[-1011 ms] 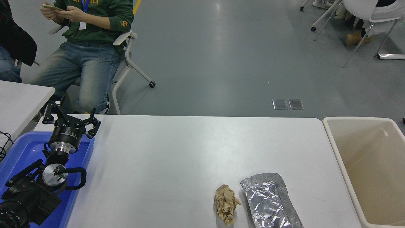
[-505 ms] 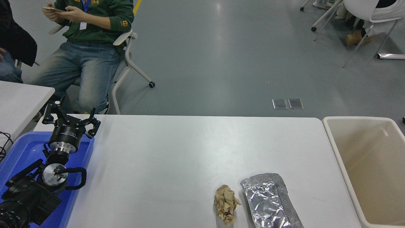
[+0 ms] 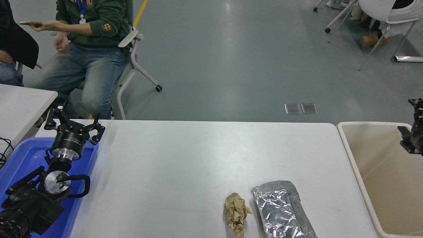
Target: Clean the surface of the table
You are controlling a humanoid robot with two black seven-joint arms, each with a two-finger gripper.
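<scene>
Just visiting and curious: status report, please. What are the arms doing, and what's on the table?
Left tool parked open above blue tray. Right tool at right edge, over beige bin. Table surface holds crumpled brown paper and foil wrapper. Path unobstructed.

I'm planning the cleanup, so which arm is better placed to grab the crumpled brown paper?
Probably the right: the right gripper hangs over the beige bin, and the crumpled brown paper lies slightly right of the table's middle. The left gripper sits far off over the blue tray.

The table surface [image 3: 185, 158] bears crumpled brown paper [image 3: 236, 213], a foil packet [image 3: 281, 210], a blue tray [image 3: 24, 158].
</scene>
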